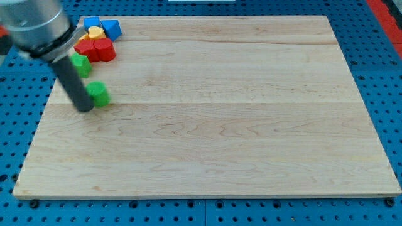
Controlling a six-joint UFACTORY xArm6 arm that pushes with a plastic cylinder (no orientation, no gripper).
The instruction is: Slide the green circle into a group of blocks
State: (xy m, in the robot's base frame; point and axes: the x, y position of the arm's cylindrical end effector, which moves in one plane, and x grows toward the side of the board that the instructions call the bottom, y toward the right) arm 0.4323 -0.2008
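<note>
A green circle block [98,93] lies alone near the board's left side. My tip [85,108] rests on the board just left of and slightly below it, touching or almost touching it. A group of blocks sits at the view's top left: a second green block [80,63] partly hidden by my rod, two red blocks [95,49], two yellow blocks [95,32] and two blue blocks [107,27]. The green circle lies below this group, apart from it.
The wooden board [213,113] lies on a blue perforated table [19,125]. The arm's grey body [34,25] covers the view's top left corner. A red object [384,9] shows at the top right corner.
</note>
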